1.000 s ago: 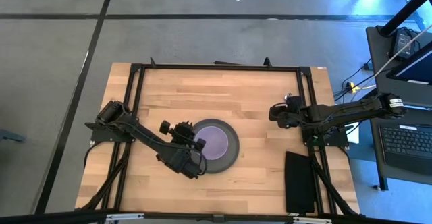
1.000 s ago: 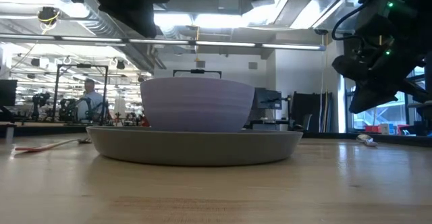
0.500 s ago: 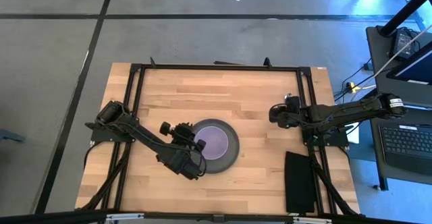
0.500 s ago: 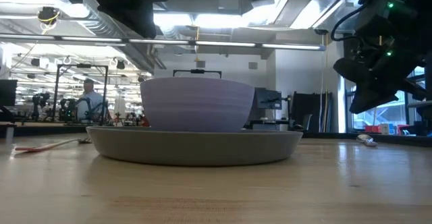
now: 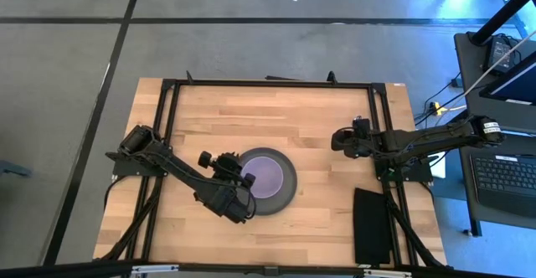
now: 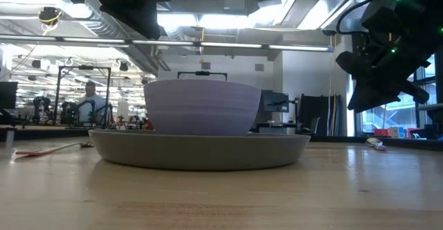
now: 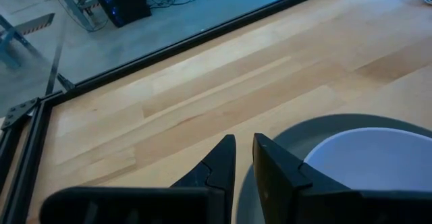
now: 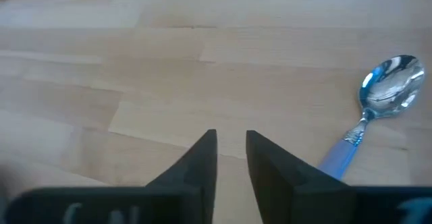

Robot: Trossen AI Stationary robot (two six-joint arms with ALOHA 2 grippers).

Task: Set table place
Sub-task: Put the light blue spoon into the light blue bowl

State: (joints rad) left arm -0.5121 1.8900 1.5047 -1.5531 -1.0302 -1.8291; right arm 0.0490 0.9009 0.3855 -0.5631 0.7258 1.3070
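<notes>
Over on the left, the left gripper (image 5: 237, 196) hangs high above the table by the plate's (image 5: 285, 193) far-left rim, fingers (image 7: 219, 163) nearly closed with just a narrow gap and nothing in them. The fork (image 6: 48, 149) lies flat on the table (image 5: 276, 119) left of the plate in the low view. The bowl (image 5: 266, 177) sits in the middle of the plate. Further right, the right gripper (image 5: 339, 139) hovers over bare wood, also almost closed and empty, with the spoon (image 8: 378, 113) lying just beside it. A black pad (image 5: 371, 224) sits at the table's right edge.
</notes>
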